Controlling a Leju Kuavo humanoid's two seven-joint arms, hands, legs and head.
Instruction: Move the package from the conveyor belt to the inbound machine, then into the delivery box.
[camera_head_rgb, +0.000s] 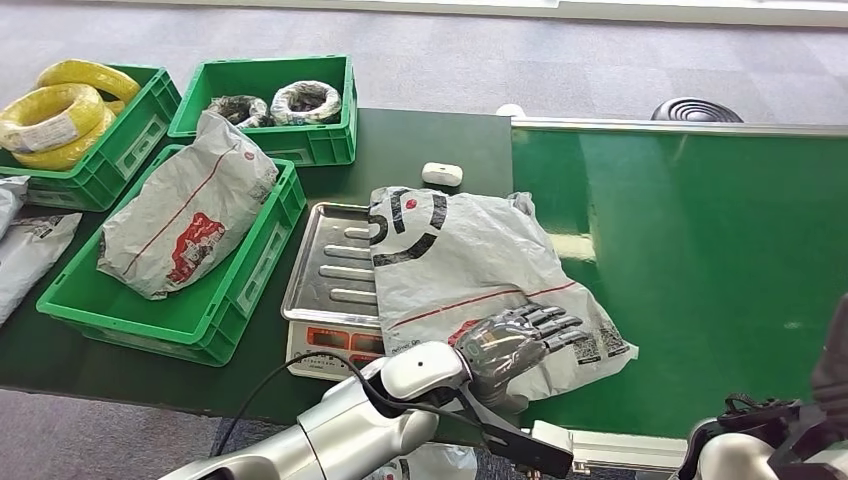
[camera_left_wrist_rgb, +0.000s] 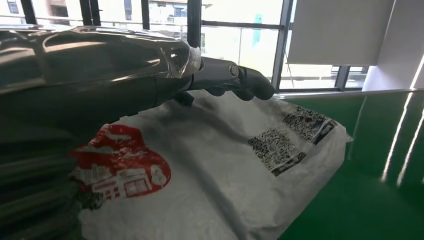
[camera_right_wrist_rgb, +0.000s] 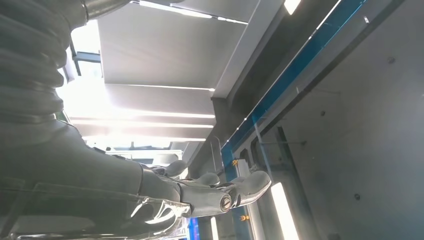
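A grey plastic package (camera_head_rgb: 470, 260) with black lettering and a red print lies across the metal tray of the scale (camera_head_rgb: 330, 260), its right part reaching onto the green conveyor belt (camera_head_rgb: 700, 250). My left hand (camera_head_rgb: 515, 340) lies over the package's near edge with the fingers stretched out. In the left wrist view those fingers (camera_left_wrist_rgb: 220, 80) hover just over the package (camera_left_wrist_rgb: 210, 165), holding nothing. My right hand (camera_right_wrist_rgb: 220, 192) is held low at the near right, fingers apart and empty, facing the ceiling.
A green crate (camera_head_rgb: 215, 300) left of the scale holds another grey package (camera_head_rgb: 190, 215). Behind it stand a crate with yellow cable coils (camera_head_rgb: 60, 115) and a crate (camera_head_rgb: 270, 75) with wrapped coils. A small white device (camera_head_rgb: 442, 173) lies behind the tray.
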